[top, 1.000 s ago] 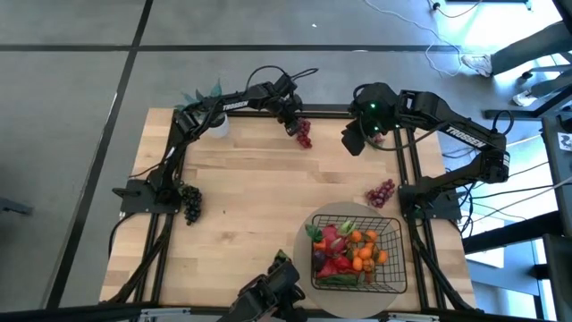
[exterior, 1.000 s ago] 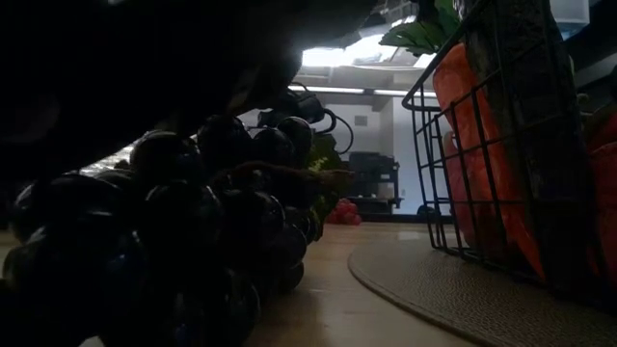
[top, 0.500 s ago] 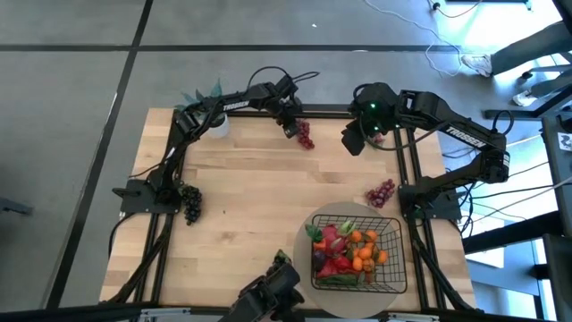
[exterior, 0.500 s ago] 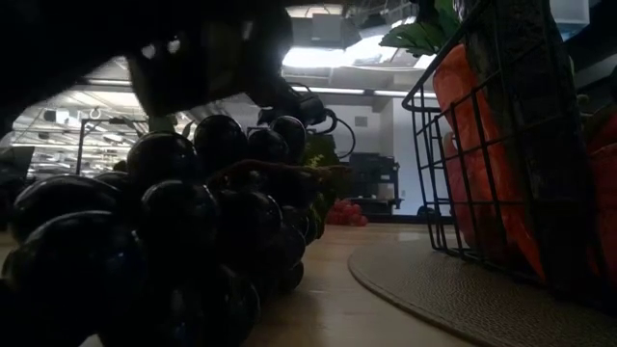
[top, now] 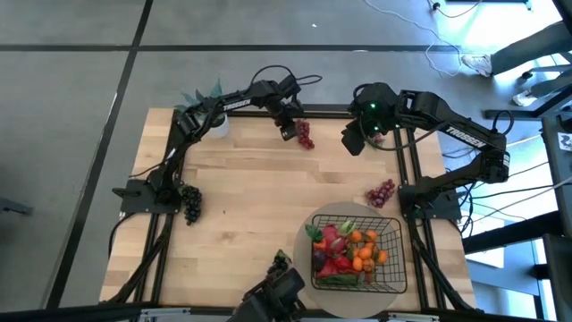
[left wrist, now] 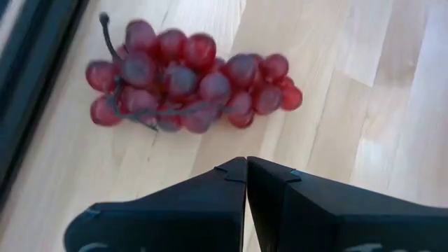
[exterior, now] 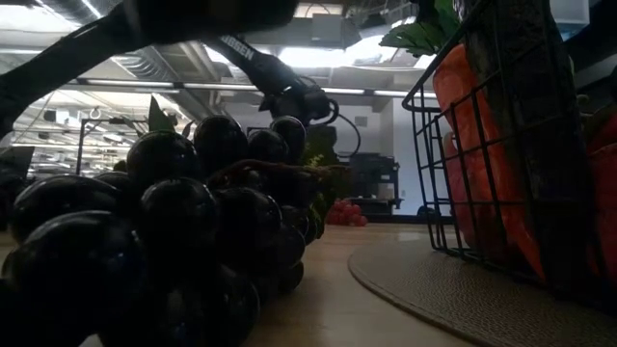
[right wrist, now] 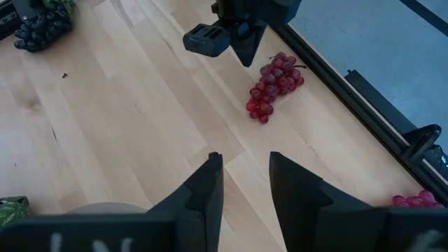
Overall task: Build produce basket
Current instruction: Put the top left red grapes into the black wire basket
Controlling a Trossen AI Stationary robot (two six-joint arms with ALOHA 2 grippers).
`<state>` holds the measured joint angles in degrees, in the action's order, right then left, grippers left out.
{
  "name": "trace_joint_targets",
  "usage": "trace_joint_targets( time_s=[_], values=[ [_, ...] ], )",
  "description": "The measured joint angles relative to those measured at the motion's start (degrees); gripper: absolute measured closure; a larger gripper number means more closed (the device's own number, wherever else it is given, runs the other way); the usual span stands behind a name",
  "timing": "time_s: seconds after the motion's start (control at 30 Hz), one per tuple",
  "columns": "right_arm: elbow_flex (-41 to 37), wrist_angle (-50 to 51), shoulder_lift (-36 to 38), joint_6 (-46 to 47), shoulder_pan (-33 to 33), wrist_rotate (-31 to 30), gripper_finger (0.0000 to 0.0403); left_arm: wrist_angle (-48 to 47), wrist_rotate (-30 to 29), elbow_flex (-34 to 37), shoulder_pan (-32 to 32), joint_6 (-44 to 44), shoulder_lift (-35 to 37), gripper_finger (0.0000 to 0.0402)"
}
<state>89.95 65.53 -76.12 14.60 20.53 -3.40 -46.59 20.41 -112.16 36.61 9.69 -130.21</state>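
The left gripper [top: 288, 131] hangs over the table's far edge with its fingers [left wrist: 231, 183] pressed together on nothing, just beside a red grape bunch [top: 304, 134] lying flat on the wood. The right gripper [top: 352, 141] waits near the far right corner, fingers [right wrist: 210, 183] apart and empty. The basket [top: 391, 268] sits on a round mat [top: 304, 268] at the near right, holding tangerines [top: 362, 253], a carrot [exterior: 477, 145] and what looks like dragon fruit [top: 331, 241]. 4 more bunches lie outside: pale red grapes [top: 381, 193] near the right edge, red ones beneath the right gripper, and dark grapes [top: 190, 202] by the left edge and at the near edge.
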Motion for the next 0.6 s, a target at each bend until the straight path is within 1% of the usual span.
trace_joint_targets(
  time_s=[0.07, 0.17, 0.33, 0.5, 0.6],
  values=[
    [0.00, 0.00, 0.00, -0.03, 0.00, 0.00, 0.0299, 0.06, -0.63, -1.19, -0.33, 1.03, 0.00, 0.0401],
    [0.00, 0.01, 0.00, -0.06, 0.00, 0.00, 0.0299, -0.48, -4.31, -3.39, -0.61, 5.69, 0.00, 0.0400],
    [0.00, 0.01, 0.00, -0.09, 0.00, 0.00, 0.0299, -0.37, -10.29, -6.41, -0.73, 11.38, 0.02, 0.0376],
    [0.00, 0.01, 0.00, -0.09, -0.02, 0.00, 0.0299, -0.95, -10.80, -6.39, -0.69, 15.24, 0.02, 0.0341],
    [0.00, 0.01, 0.00, -0.09, -0.04, 0.00, 0.0299, -0.19, -10.77, -5.41, -0.83, 23.91, 0.02, 0.0329]
  ],
)
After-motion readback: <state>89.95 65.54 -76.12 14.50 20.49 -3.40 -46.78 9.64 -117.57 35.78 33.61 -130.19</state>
